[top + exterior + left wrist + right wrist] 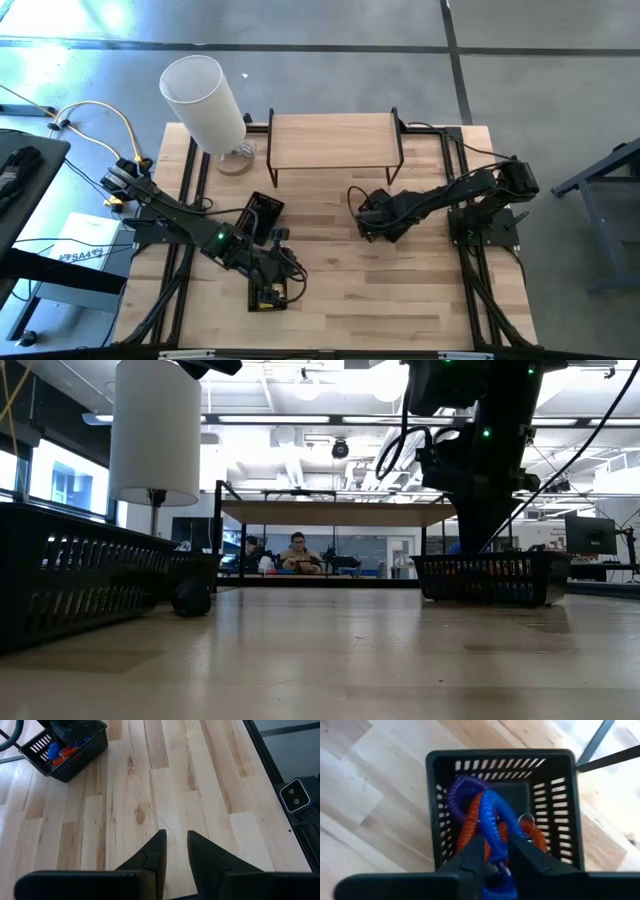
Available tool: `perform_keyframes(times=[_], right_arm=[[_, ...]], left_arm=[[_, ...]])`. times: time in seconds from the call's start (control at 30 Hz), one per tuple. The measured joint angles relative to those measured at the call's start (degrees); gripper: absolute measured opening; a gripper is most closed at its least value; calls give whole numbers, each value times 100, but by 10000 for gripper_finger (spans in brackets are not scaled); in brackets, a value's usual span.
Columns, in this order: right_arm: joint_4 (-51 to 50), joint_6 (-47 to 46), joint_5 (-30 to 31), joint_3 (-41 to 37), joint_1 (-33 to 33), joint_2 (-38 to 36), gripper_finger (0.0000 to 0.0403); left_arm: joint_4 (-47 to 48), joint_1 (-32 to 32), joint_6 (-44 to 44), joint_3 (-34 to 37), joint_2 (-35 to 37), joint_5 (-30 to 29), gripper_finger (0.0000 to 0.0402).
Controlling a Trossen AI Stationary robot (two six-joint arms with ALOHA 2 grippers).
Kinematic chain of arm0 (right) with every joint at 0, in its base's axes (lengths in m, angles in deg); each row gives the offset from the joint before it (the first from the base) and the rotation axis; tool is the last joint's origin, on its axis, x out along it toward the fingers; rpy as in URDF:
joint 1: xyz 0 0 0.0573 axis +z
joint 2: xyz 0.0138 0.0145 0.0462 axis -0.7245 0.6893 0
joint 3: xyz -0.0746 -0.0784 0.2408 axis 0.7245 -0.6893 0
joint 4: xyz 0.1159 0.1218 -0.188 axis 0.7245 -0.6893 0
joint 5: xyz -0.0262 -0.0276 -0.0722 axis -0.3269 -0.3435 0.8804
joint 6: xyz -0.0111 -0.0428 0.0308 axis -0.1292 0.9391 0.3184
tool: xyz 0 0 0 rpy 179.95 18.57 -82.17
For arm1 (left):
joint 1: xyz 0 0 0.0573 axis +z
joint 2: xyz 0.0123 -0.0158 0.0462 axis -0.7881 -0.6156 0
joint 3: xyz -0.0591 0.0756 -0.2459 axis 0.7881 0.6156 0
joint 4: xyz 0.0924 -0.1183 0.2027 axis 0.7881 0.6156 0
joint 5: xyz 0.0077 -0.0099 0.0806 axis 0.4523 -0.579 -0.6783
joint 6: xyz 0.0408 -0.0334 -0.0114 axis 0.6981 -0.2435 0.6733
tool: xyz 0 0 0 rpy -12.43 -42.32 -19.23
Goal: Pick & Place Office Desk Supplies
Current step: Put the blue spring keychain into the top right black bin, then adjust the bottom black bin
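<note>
— If starting from the near edge, look to 7 o'clock on the bench [400, 300]: left hand [175, 834] held well up, tips a sliver apart, clamped on nothing.

— Why parked there?

— Waiting out of the way, most likely. Sits close by a small basket of yellow packets [268, 293], so probably kept near its own sorting spot while pointing across bare wood.

— And further in?

— Move to the middle, a touch toward 3 o'clock: right hand [495, 840] dipped into a black mesh basket [500, 754]. Tips narrowly apart, with the blue band [492, 810] running through the gap. Reads more as letting go than as pinching.

— Why reach so deep just to drop it?

— Presumably to stop a springy coil bouncing over the wall. Lands it on the red band [470, 827] and beside the purple band [462, 790], all heaped inside the one basket: like kept with like, seemingly.

— Anything between the two?

— Another dark basket [262, 212], off toward 9 o'clock from the middle. Cannot tell the contents.

— Beyond that?

— At 12 o'clock, a wooden shelf [335, 140], nothing on top. At 11 o'clock, the white cylinder [205, 100] on its stand, well apart from both hands and no part of the sorting.
</note>
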Motion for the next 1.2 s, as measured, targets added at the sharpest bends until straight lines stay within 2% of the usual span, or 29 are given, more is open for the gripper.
perform_keyframes(times=[0.13,0.27,0.37,0.5,0.73,0.97,1.2], right_arm=[[17,129,-63,0,-4,0,114],[18,139,123,0,-1,-34,161],[21,149,267,8,-2,-201,177],[25,214,330,146,121,-534,177],[569,439,720,337,815,-1117,157],[1440,610,1203,348,1549,-1207,145],[1713,612,1616,348,1926,-1207,144]], left_arm=[[1,5,-4,0,0,-3,71],[-1,-12,-20,0,0,-5,71],[-1,-16,-40,0,0,-4,71],[1,-80,-189,0,0,-17,71],[172,-247,-151,0,0,-25,71],[961,-206,278,2,0,-76,71],[723,-65,127,2,0,-15,82]])
